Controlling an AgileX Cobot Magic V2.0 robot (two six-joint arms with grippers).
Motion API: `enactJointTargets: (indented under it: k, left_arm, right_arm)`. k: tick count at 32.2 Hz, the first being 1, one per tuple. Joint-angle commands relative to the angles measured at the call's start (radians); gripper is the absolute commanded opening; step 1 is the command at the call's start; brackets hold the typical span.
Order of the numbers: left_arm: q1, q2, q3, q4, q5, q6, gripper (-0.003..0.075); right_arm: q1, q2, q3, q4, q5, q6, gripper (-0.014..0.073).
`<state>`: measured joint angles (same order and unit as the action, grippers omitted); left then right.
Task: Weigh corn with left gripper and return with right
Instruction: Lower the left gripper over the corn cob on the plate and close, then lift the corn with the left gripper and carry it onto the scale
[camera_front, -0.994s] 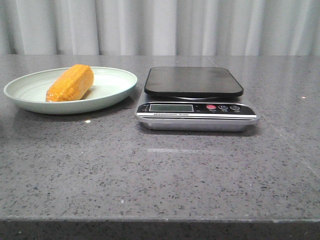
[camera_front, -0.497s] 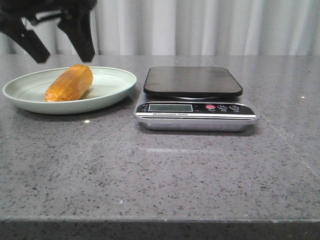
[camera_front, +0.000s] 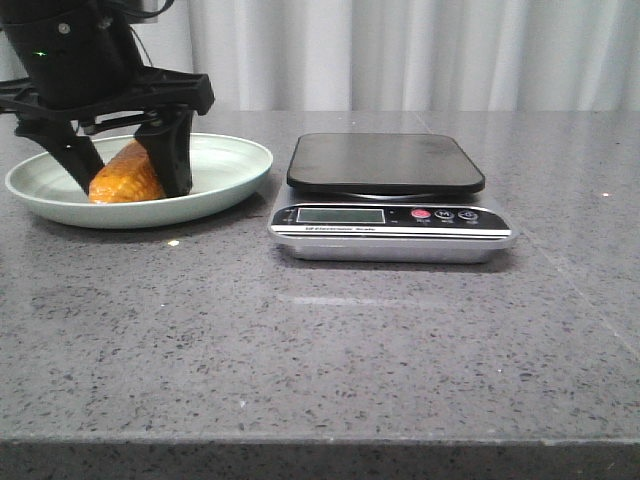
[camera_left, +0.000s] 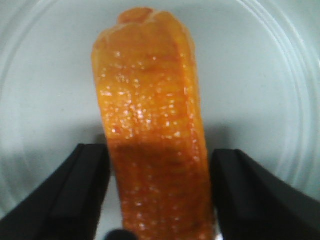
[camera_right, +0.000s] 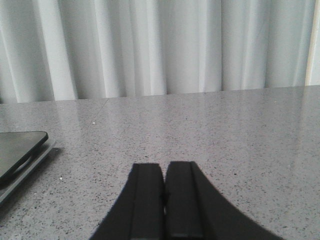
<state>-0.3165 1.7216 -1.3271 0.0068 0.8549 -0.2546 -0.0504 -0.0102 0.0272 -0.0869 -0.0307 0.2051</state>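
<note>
The corn (camera_front: 120, 180), a short orange-yellow cob, lies on the pale green plate (camera_front: 240, 165) at the far left of the table. My left gripper (camera_front: 133, 188) has come down over it, open, with one black finger on each side of the cob. In the left wrist view the corn (camera_left: 150, 110) runs between the two fingers (camera_left: 80, 195), with thin gaps at the sides, and the plate (camera_left: 50, 75) lies under it. My right gripper (camera_right: 164, 200) is shut and empty, low over bare table. It is out of the front view.
A digital kitchen scale (camera_front: 385, 165) with a black platform and a silver base stands right of the plate, its display (camera_front: 342, 215) facing the front. Its corner shows in the right wrist view (camera_right: 17, 150). White curtains hang behind the grey stone table.
My left gripper entered from above and came down from over the plate until its open fingers straddle the corn. The corn, plate and scale have not moved.
</note>
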Motion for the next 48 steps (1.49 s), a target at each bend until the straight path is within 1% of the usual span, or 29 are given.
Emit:
enactJointTargets:
  k: [1, 2, 4, 8, 15, 21, 26, 33, 34, 36, 39, 40, 44, 46, 48]
  left_arm:
    - [-0.007, -0.030, -0.049, -0.018, -0.006, -0.013, 0.0257]
    - [-0.007, -0.030, -0.065, -0.018, 0.007, -0.013, 0.0193]
    - [-0.018, -0.030, -0.105, -0.019, 0.031, -0.013, 0.0122]
    - [-0.061, -0.030, -0.197, -0.020, 0.064, -0.013, 0.0138]
    - [-0.203, -0.007, -0.336, -0.018, 0.044, -0.015, 0.0138]
    - [-0.285, 0.066, -0.420, -0.007, 0.064, -0.070, 0.0138]
    - [-0.327, 0.136, -0.476, 0.007, 0.090, -0.103, 0.0139]
    - [-0.346, 0.183, -0.506, 0.031, 0.079, -0.138, 0.0144]
    - [-0.346, 0.188, -0.506, 0.031, 0.079, -0.138, 0.0156]
    - [-0.346, 0.191, -0.506, 0.033, 0.082, -0.138, 0.0209]
    - [-0.346, 0.192, -0.506, 0.035, 0.090, -0.138, 0.0340]
    - [-0.346, 0.192, -0.506, 0.035, 0.090, -0.138, 0.0402]
    - [-0.343, 0.192, -0.510, 0.031, 0.098, -0.138, 0.0555]
    - [-0.342, 0.192, -0.525, 0.031, 0.111, -0.138, 0.0593]
    - [-0.342, 0.190, -0.546, 0.047, 0.122, -0.138, 0.0599]
  right_arm:
    - [0.000, -0.017, -0.007, 0.002, -0.080, -0.005, 0.0142]
    - [0.000, -0.017, -0.007, 0.002, -0.080, -0.005, 0.0142]
    - [0.000, -0.017, -0.007, 0.002, -0.080, -0.005, 0.0142]
    - [0.000, -0.017, -0.007, 0.002, -0.080, -0.005, 0.0142]
    - [0.000, -0.017, -0.007, 0.002, -0.080, -0.005, 0.0142]
    - [0.000, -0.017, -0.007, 0.002, -0.080, -0.005, 0.0142]
    - [0.000, -0.017, -0.007, 0.002, -0.080, -0.005, 0.0142]
    - [0.000, -0.017, -0.007, 0.002, -0.080, -0.005, 0.0142]
    - [0.000, -0.017, -0.007, 0.002, -0.080, -0.005, 0.0142]
    - [0.000, -0.018, -0.007, 0.002, -0.080, -0.005, 0.0142]
    - [0.000, -0.018, -0.007, 0.002, -0.080, -0.005, 0.0142]
    - [0.000, -0.018, -0.007, 0.002, -0.080, -0.005, 0.0142]
    - [0.000, -0.018, -0.007, 0.002, -0.080, -0.005, 0.0142]
    - [0.000, -0.018, -0.007, 0.002, -0.080, -0.005, 0.0142]
    - [0.000, -0.018, -0.007, 0.002, -0.080, -0.005, 0.0142]
